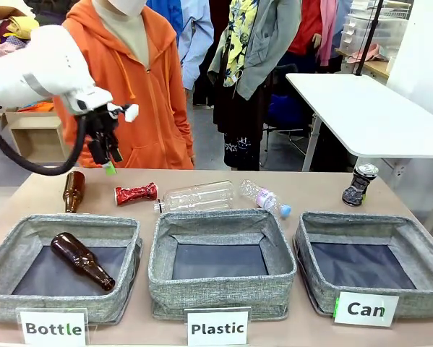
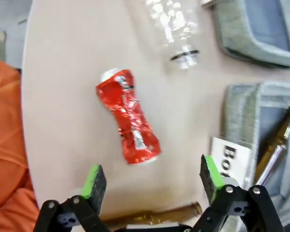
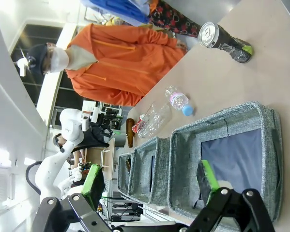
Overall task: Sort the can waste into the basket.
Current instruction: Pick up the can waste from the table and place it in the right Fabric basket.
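The grey "Can" basket (image 1: 411, 300) sits at the near right edge of the desk (image 1: 310, 191). The dark can (image 1: 359, 185) stands just behind it. The red can (image 1: 136, 193) lies flat, well apart to the left. The left arm reaches in high, and the left tool (image 1: 108, 163) points down over the red can, fingers wide apart, holding nothing. The right tool (image 3: 152, 179) is held out to the right of the "Can" basket, also wide apart.

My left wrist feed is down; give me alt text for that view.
The open left claw looks down on a crushed red can lying on the tan table just ahead of it. A clear plastic bottle lies farther off; a brown bottle lies by the claw's base.
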`<state>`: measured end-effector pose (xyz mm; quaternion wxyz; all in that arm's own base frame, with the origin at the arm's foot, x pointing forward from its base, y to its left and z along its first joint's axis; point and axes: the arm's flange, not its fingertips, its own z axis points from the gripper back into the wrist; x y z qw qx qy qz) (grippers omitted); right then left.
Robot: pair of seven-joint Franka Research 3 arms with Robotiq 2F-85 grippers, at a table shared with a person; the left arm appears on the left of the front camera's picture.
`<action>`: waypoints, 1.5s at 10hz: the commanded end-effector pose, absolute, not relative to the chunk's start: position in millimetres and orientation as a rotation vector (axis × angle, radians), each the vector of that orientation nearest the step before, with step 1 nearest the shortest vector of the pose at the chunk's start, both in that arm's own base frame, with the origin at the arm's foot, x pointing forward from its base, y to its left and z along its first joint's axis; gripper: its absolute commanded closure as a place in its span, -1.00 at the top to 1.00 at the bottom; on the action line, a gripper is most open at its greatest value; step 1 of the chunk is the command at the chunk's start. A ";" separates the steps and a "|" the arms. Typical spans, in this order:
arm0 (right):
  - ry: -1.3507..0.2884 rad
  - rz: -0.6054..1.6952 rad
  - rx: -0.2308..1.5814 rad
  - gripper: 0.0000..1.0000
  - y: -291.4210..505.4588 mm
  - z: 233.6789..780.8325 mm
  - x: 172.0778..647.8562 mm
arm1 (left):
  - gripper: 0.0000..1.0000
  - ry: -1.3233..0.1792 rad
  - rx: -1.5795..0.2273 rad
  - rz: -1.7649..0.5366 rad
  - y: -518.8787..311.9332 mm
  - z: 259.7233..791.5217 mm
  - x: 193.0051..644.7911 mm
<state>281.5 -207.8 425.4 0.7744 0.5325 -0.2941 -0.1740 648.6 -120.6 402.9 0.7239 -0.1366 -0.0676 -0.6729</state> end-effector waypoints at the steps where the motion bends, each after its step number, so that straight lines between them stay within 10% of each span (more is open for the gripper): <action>1: -0.679 -0.358 1.166 1.00 -208.6 425.2 284.4 | 1.00 -0.095 -0.223 -1.402 -134.0 386.4 639.6; 12: -0.679 -0.358 1.166 1.00 -208.6 425.2 284.4 | 1.00 -0.112 0.066 -1.302 -187.1 309.8 642.5; 13: -0.679 -0.358 1.166 1.00 -208.6 425.2 284.4 | 0.80 -0.113 0.069 -1.303 -187.2 308.8 641.9; 14: -0.679 -0.358 1.166 1.00 -208.6 425.2 284.4 | -0.19 -0.111 0.072 -1.305 -186.3 309.2 642.4; 15: -0.679 -0.358 1.166 1.00 -208.6 425.2 284.4 | -0.40 -0.108 0.069 -1.303 -185.7 309.8 642.0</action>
